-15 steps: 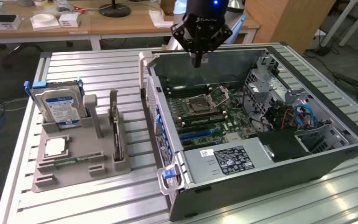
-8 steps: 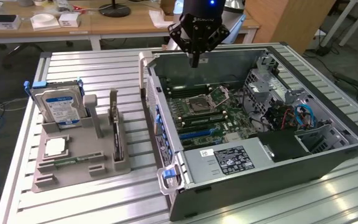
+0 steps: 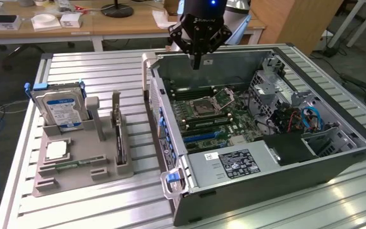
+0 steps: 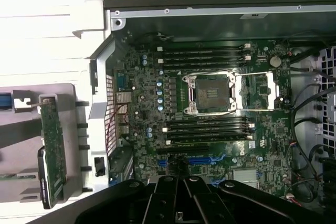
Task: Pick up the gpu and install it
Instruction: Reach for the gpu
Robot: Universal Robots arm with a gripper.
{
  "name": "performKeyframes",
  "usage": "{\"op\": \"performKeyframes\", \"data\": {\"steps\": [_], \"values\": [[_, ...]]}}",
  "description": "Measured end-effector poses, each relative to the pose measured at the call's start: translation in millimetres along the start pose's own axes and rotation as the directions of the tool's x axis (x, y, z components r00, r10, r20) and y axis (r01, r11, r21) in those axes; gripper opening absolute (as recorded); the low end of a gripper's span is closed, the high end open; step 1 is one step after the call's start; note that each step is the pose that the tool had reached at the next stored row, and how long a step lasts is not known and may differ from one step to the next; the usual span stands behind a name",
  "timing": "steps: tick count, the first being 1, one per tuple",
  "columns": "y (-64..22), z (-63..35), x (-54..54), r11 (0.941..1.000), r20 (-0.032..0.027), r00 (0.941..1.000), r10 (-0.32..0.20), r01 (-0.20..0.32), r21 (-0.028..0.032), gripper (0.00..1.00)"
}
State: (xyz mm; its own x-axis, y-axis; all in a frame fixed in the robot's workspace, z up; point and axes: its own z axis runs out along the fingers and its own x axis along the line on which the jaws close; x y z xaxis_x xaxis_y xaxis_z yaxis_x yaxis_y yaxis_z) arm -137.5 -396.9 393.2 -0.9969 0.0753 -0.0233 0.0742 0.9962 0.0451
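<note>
Hand (image 3: 197,63): closed, empty, above the motherboard in the open computer case (image 3: 278,188).
Gpu (image 3: 117,136): standing on edge in the grey holder (image 3: 75,180), along the holder's edge nearest the case, well apart from the hand.
Hard drive (image 3: 61,109): upright at the holder's far corner.
Holder: on the surface (image 3: 94,71), beside the case.

gpu (image 3: 117,136), thin dark card, upright on its long edge, slotted in grey holder (image 3: 75,174)
</note>
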Motion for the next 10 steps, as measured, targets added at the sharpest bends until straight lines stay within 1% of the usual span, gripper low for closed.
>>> {"op": "performKeyframes", "data": {"steps": [10], "values": [[-0.6,-0.1,8.5,1.0000,0.0000,1.0000,0.000,0.000,0.0000,0.10]]}}
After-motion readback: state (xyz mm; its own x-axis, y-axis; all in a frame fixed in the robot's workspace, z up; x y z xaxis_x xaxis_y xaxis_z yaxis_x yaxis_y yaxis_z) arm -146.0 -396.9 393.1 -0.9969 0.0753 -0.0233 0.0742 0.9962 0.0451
